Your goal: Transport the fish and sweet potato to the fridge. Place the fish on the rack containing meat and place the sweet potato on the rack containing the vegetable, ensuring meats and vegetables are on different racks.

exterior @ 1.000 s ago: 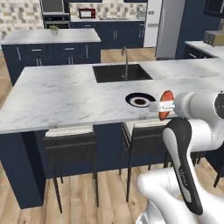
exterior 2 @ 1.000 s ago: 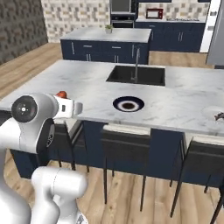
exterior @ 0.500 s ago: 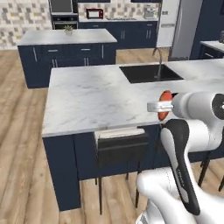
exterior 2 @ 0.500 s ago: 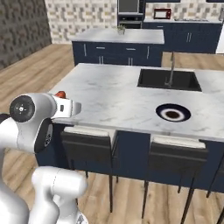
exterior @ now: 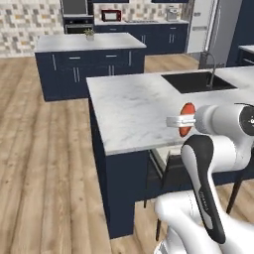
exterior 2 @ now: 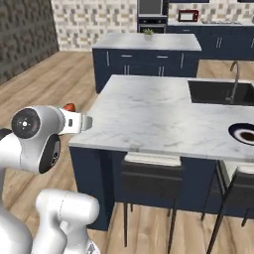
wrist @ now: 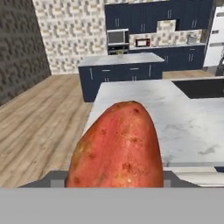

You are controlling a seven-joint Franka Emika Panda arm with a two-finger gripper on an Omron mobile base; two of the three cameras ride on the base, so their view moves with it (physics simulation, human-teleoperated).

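The sweet potato [wrist: 118, 148], an orange-brown tuber, looms close in the hand view with its tapered end up. My gripper [exterior: 181, 120] is shut on it, and the potato [exterior: 187, 119] shows as an orange lump at the hand, held level over the near edge of the marble island [exterior: 134, 106]. From the right base view the potato [exterior 2: 69, 107] peeks out behind the gripper [exterior 2: 82, 122] at the island's left corner. The tall grey fridge [exterior: 204, 22] stands far off at the back right, its door open. The fish and the racks are out of view.
A sink with faucet [exterior: 198, 82] is set in the island, and a dark-ringed plate [exterior 2: 244, 134] lies on it. Stools [exterior 2: 151, 183] are tucked under the near edge. A second blue island [exterior: 89, 47] stands behind, with open wooden floor [exterior: 44, 149] to the left.
The whole scene has slid rightward in both base views, so the base has moved. The island's left corner and the floor now show. The gripper still holds the sweet potato.
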